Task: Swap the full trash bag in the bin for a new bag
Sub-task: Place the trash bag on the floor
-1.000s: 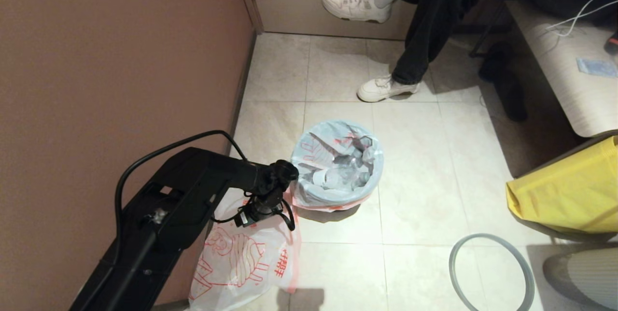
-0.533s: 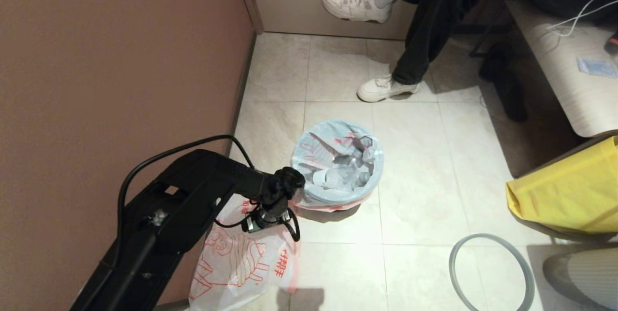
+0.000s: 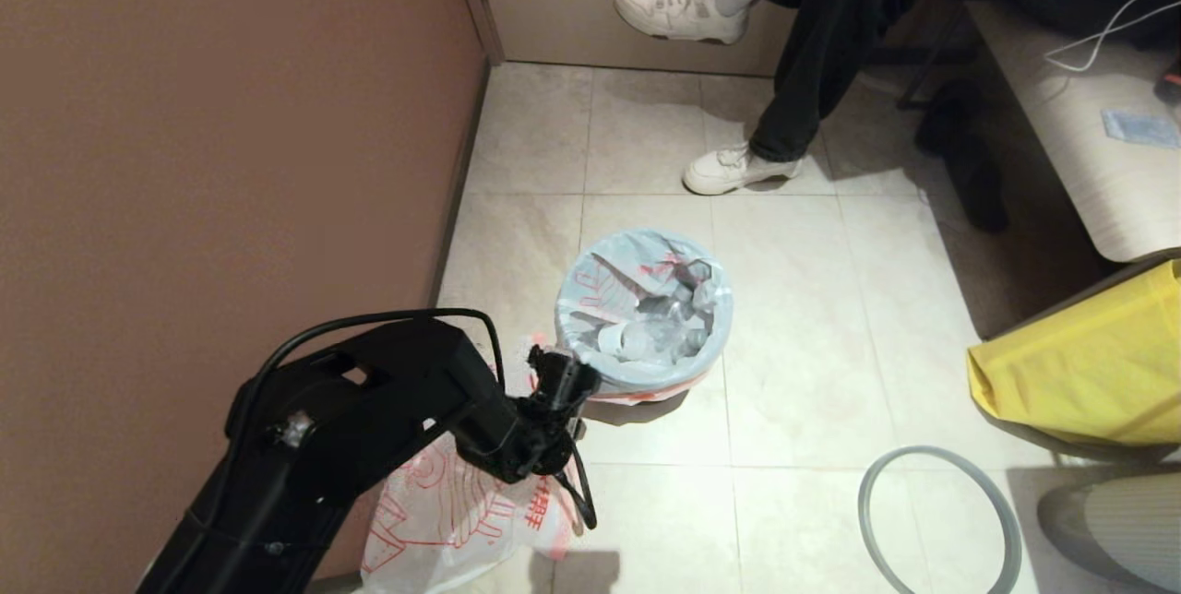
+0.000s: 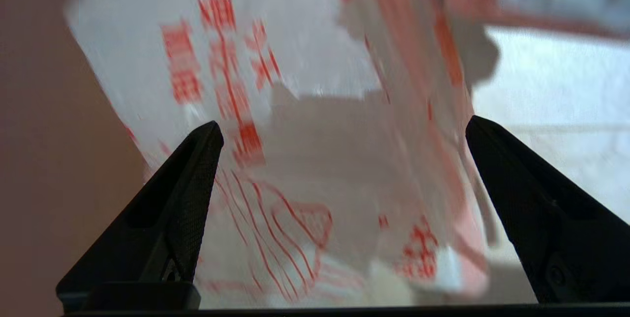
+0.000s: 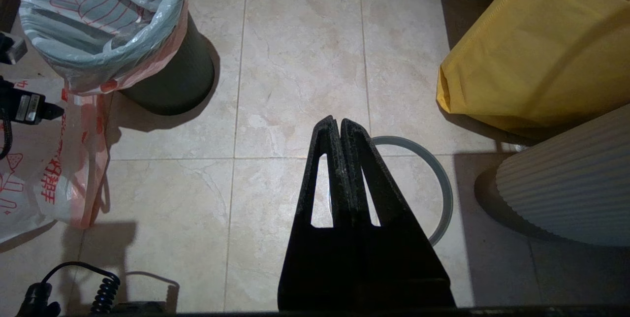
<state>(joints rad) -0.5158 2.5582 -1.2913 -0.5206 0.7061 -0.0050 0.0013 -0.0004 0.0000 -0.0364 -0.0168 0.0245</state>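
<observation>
The dark bin stands on the tiled floor, lined with the full trash bag, whose mouth is folded over the edge; clear bottles show inside. The new bag lies limp on the floor by the wall, beside the bin, red cartoon print up. My left arm reaches over it; the left gripper is open above the new bag, nothing between its fingers. In the head view its fingers are hidden under the wrist. My right gripper is shut and empty, hovering over the grey ring rim.
A large yellow bag sits at the right, with a ribbed white object beside it. A seated person's legs and white shoes are beyond the bin. The brown wall runs along the left. Bare tiles lie between bin and ring.
My left arm has drawn back toward me and its wrist has turned above the new bag, away from the bin's edge. Bin, bags and ring lie unmoved.
</observation>
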